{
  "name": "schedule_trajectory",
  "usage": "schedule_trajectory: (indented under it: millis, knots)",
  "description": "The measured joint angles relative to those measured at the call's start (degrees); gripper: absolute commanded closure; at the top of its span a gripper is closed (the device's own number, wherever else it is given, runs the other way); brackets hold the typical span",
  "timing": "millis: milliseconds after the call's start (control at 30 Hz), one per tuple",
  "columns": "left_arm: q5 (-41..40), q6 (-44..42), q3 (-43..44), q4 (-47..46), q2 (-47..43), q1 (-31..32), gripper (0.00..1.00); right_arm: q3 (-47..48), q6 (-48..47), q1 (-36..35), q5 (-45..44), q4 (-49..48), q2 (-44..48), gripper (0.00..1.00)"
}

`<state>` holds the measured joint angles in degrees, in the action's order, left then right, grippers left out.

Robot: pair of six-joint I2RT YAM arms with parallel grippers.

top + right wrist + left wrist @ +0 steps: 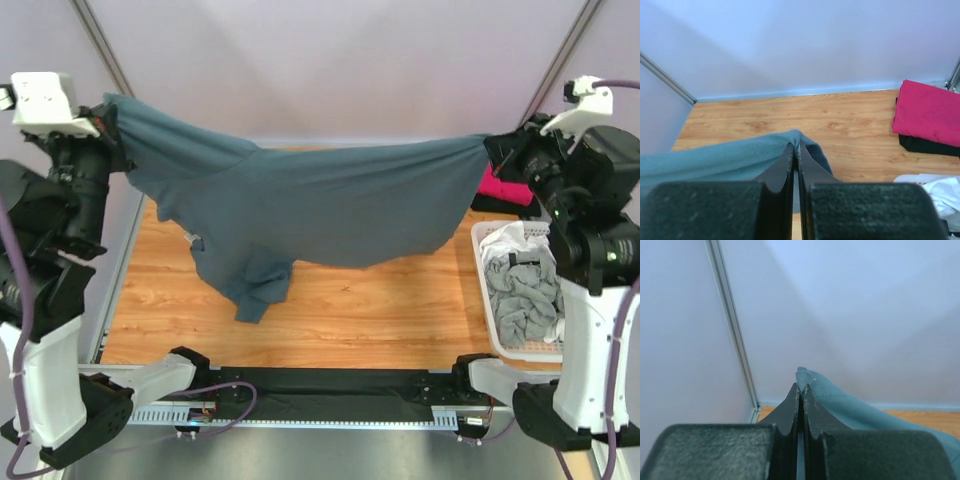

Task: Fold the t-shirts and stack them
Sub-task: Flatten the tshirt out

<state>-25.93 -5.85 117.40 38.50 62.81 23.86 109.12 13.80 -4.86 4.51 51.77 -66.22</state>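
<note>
a large t-shirt point(330, 205) hangs stretched above the table point(380, 310) between the left gripper point(114, 126) at far left and the right gripper point(492, 150) at far right; crumpled shirts point(525, 290) lie in a basket point(483, 290) at the right edge, a folded stack point(500, 190) behind it.

slate t-shirt point(320, 205): plain blue-grey, reads more teal in the wrist views, no print, matching stitching at the hem. magenta t-shirt point(927, 107): solid pink-magenta. black t-shirt point(925, 145): plain black. basket point(487, 300): white plastic lattice. light grey t-shirt point(528, 300): pale grey, plain. white t-shirt point(505, 240): white. tabletop point(400, 310): honey-orange wood grain with darker streaks. left end effector point(801, 389) and right end effector point(795, 147): matte black fingers. arms point(45, 380): white and black shells. cables point(225, 410): purple. wall point(330, 70): pale lavender-white. posts point(100, 40): grey metal.
</note>
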Motion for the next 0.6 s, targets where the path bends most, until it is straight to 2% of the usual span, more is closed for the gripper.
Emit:
schedule_trajectory:
  millis: [100, 233, 467, 600]
  knots:
    - [0.2, 0.0, 0.5, 2.1, -2.0, 0.0, 1.0, -1.4, 0.9, 0.0, 0.8, 1.9, 3.6, 1.0]
    - [1.7, 1.0, -1.9, 3.9, -3.0, 0.0, 1.0, -12.6, 2.8, -0.2, 0.3, 3.3, 7.9, 1.0]
    - [4.7, 5.0, -20.4, 1.7, 0.7, 0.0, 1.0, -37.0, 6.6, -0.2, -0.9, 0.8, 3.9, 1.0]
    - [7.0, 6.1, -32.0, -1.7, 5.1, 0.0, 1.0, -42.8, 7.9, -0.2, -1.2, -3.0, 1.4, 1.0]
